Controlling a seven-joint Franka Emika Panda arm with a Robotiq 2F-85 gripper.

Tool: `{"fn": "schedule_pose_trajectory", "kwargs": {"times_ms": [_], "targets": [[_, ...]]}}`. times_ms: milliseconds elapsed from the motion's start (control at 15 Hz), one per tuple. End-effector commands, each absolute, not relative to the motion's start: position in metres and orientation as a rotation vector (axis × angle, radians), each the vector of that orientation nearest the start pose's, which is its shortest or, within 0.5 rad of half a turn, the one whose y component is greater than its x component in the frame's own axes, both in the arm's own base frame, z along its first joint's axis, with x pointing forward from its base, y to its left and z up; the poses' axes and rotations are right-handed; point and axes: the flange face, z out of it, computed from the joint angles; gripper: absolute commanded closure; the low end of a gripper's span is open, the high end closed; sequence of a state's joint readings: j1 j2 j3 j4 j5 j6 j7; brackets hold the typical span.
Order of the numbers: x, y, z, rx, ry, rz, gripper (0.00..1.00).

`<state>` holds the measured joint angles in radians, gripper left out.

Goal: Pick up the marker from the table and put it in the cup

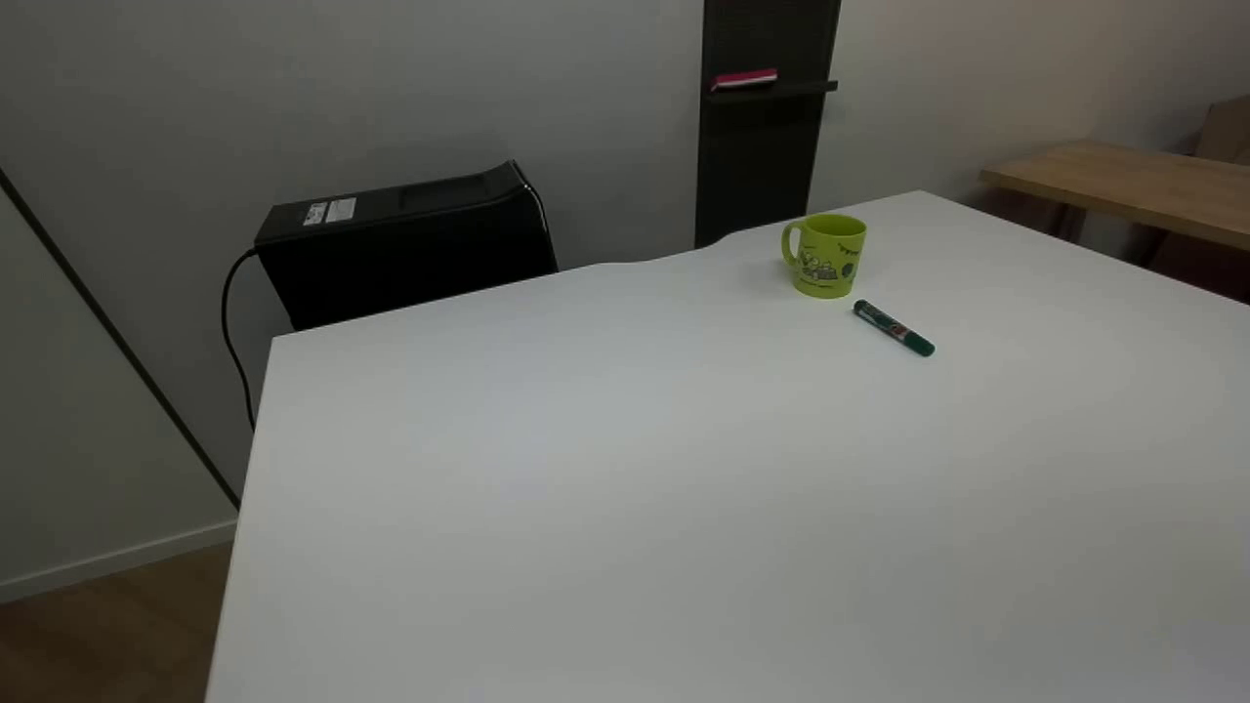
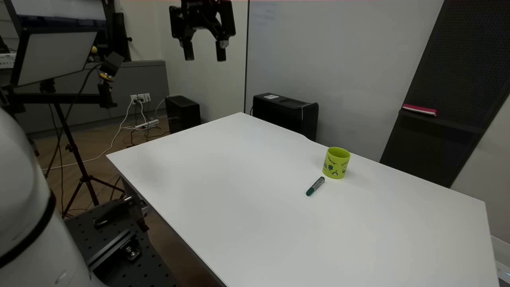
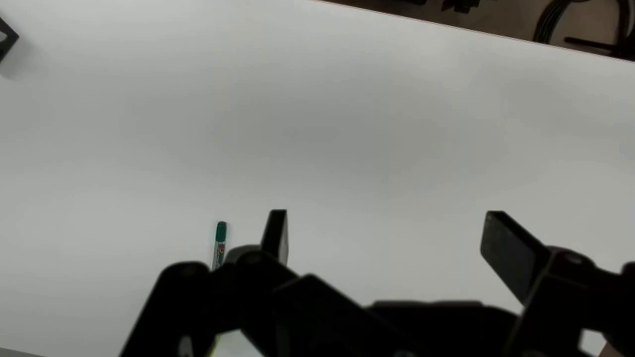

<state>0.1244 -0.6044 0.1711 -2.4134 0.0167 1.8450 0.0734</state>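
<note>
On the white table point(image 1: 586, 469) lies a dark green marker point(image 1: 894, 329), flat and close to the yellow-green cup point(image 1: 830, 262). Both exterior views show the cup upright, just beside the marker point(image 2: 315, 186) but apart from it. High above the tabletop hangs my gripper point(image 2: 204, 56), open and holding nothing. In the wrist view the gripper point(image 3: 386, 233) has its fingers spread wide over bare table, and the marker point(image 3: 221, 243) is left of the left finger, its lower end hidden behind the gripper. Of the cup, only a thin yellow-green sliver peeks out at the bottom there.
Black box-shaped units point(image 2: 285, 115) stand beyond the table's far edge, by the wall. A tripod point(image 2: 79, 159) with a light panel is off the table's side. A wooden table point(image 1: 1133, 186) sits further back. A dark object point(image 3: 6, 39) shows at the wrist view's left edge.
</note>
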Motion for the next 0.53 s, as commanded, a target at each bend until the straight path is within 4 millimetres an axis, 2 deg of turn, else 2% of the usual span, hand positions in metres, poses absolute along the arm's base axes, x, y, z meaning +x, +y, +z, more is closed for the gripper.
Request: {"fn": "schedule_pose_trajectory", "kwargs": {"times_ms": [0, 467], "targets": [[0.353, 0.101, 0.514, -3.191, -0.274, -0.148, 0.0], [0.371, 0.07, 0.484, -3.192, -0.206, -0.096, 0.0]]}}
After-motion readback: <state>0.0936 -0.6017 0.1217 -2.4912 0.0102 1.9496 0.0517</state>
